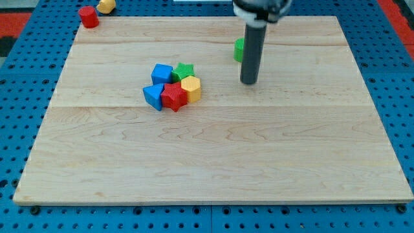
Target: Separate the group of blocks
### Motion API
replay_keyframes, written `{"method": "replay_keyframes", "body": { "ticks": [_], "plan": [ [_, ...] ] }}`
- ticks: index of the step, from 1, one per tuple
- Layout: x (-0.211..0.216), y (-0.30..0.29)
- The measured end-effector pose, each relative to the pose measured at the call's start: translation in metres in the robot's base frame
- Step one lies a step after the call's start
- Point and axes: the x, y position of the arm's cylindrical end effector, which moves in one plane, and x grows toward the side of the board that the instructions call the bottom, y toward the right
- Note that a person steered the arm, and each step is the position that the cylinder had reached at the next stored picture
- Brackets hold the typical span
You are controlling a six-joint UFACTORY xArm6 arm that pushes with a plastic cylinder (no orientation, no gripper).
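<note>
A tight cluster of blocks sits left of the board's middle: a blue cube [162, 72], a green star block [184, 70], a yellow hexagon block [191, 88], a red star block [173, 96] and a second blue block [154, 96]. They touch each other. My tip [249, 82] rests on the board to the right of the cluster, clear of the yellow block by some distance. A green block [239, 50] stands just behind the rod, partly hidden by it.
A red cylinder [88, 16] and a yellow block [106, 6] lie at the view's top left, at the edge of the wooden board [213, 155]. Blue pegboard [19, 77] surrounds the board.
</note>
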Motion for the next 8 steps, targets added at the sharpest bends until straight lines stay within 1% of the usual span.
{"method": "replay_keyframes", "body": {
  "ticks": [1, 2, 3, 4, 6, 7, 8],
  "plan": [
    [0.015, -0.062],
    [0.015, -0.136],
    [0.011, -0.186],
    [0.005, -0.182],
    [-0.016, -0.104],
    [-0.023, -0.096],
    [-0.04, -0.125]
  ]
}}
